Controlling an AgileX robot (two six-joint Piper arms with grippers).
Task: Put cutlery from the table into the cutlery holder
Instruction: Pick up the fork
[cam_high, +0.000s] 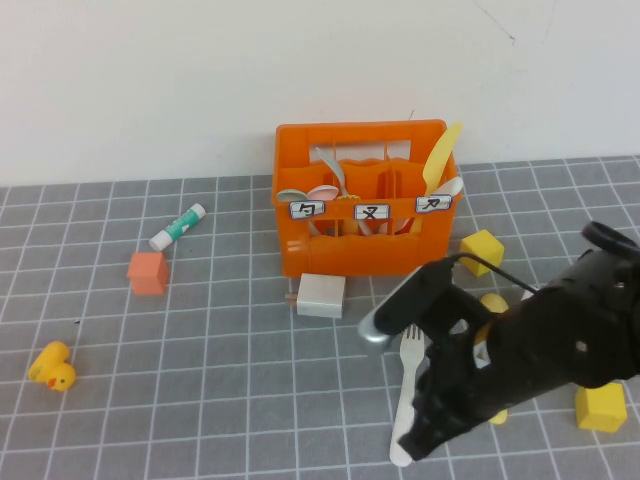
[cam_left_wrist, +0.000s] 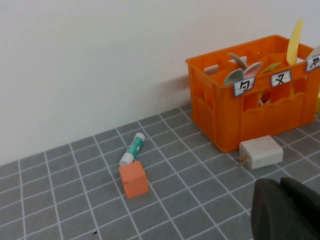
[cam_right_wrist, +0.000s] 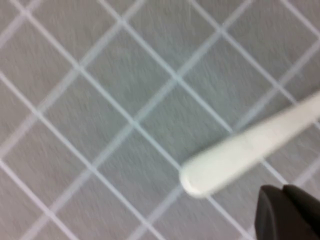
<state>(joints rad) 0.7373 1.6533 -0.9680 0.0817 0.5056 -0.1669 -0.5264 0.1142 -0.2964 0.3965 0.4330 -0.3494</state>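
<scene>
Bench (cam_high: 200, 350) of grey tiles with white grid lines, ending at a white wall behind the cutlery holder (cam_high: 365, 245). Widest open room front left, between the yellow duck (cam_high: 52, 366) and the right arm; small orange cube (cam_high: 148, 272) and white and green tube (cam_high: 177, 226) lying near each other, well left of the holder. White block (cam_high: 321, 295) touching or just off the holder's front base. Yellow blocks (cam_high: 481, 251) crowding the right side.

Holder: orange crate, handle bar on top, three white labels with black pictograms on the front. Yellow spoon (cam_high: 441, 157) upright in the right compartment, grey and white pieces standing further left.

White fork (cam_high: 408, 378) flat on the bench, in front of the holder and right of centre, tines toward the holder, handle end rounded.

Right claw (cam_high: 425, 440) low over the fork's handle end, clenched, grasping nothing visible. Left claw (cam_left_wrist: 287, 210) clenched, dark, above bare tiles in front of the white block, seen only in its wrist view.
</scene>
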